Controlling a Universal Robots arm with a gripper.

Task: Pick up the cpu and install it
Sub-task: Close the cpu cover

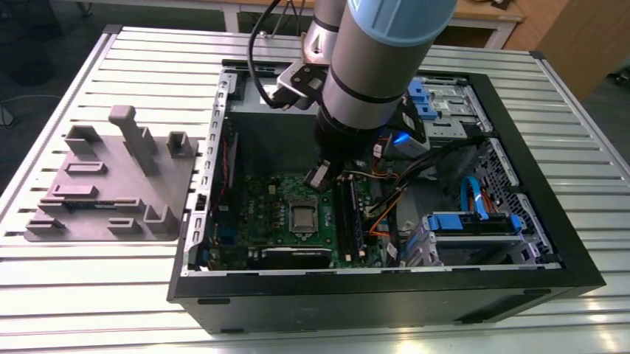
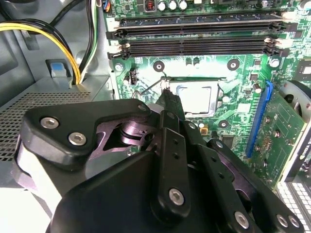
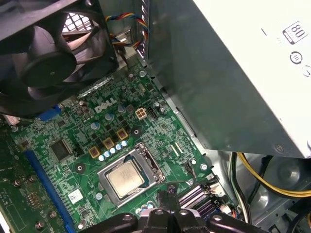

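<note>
A: Gripper first. State?

B: The gripper (image 2: 170, 99) has its fingertips drawn together with nothing between them. In the second wrist view the tip is low over the board, just beside the socket (image 2: 221, 92).

A: Where's the cpu?

B: The cpu (image 3: 125, 177) lies flat in the socket, silver top up, framed by the metal bracket. It is not in the gripper.

A: Touching anything?

B: A thin lever wire (image 2: 148, 87) runs close by the tip. I can't tell whether they touch.

A: Step?

B: My judgement is that the pick-up is done and the chip is seated, so this is the locking end of the install. Any move here calls for small, steady motion, because the socket frame, the lever and the memory slots (image 2: 194, 46) crowd the tip.

A: Further out?

B: There's the green motherboard (image 3: 160, 131), then a black fan (image 3: 48, 63) and a grey power supply box (image 3: 233, 73). All of it sits in the open black case (image 1: 394, 295) on a slatted table (image 1: 99, 295). A grey fixture plate (image 1: 108, 192) lies on the exterior view's left.

A: Any writing?

B: There's white lettering on the board near the fan, and a white label with round marks on the power supply box. I'm not transcribing either.
</note>
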